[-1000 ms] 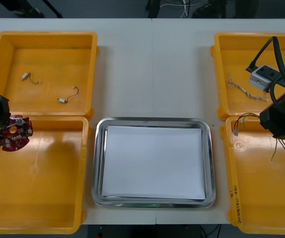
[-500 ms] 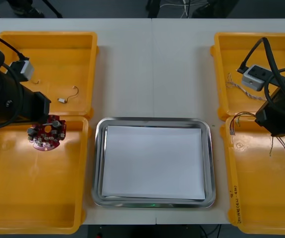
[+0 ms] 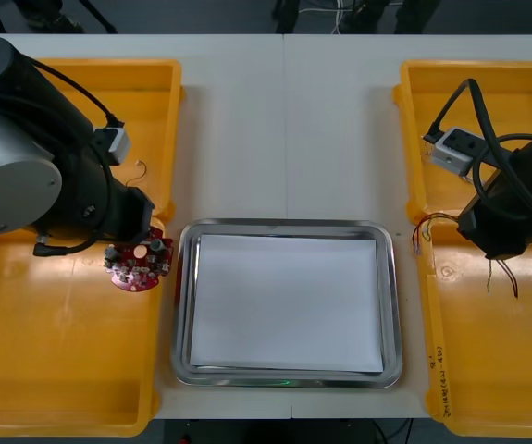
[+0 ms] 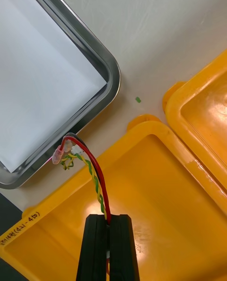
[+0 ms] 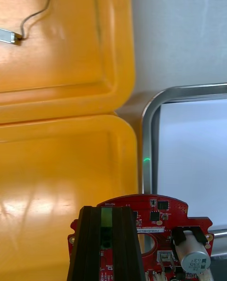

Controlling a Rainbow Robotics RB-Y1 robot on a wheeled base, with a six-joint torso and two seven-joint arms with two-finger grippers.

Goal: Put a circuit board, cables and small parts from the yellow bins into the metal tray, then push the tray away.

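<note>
White-lined metal tray (image 3: 180, 305) lies at the near edge of the table (image 3: 284, 129), between the two pairs of yellow bins. Nothing rests on its white inside.

Left side: the left gripper (image 5: 108, 211) is clamped on the round red circuit board (image 5: 156, 212), its black fingers (image 5: 90, 243) pinching the board's rim.
- The board is held flat, components up, over the far right corner of the near left bin (image 3: 62, 370), just beside the tray's left rim.
- In the left wrist view the board's outer edge overlaps the tray's rim.
- A silver can-shaped component (image 5: 193, 257) stands on the board beside the fingers.
- The far left bin (image 3: 154, 69) holds a small metal part (image 5: 8, 35) with a thin wire, lying on the bin floor toward its near right corner.

Right side: the right gripper (image 4: 109, 218) is closed on the red and yellow cable (image 4: 97, 182), the twisted strands nipped between the fingertips.
- The gripper hangs over the far left corner of the near right bin (image 3: 488, 370).
- One cable end, with a pinkish sleeve, reaches past that bin's left rim, close to the tray's far right corner. Whether it touches the tray cannot be told.
- In the front view the other end dangles over the bin floor.
- The far right bin (image 3: 414, 111) lies just beyond.
</note>
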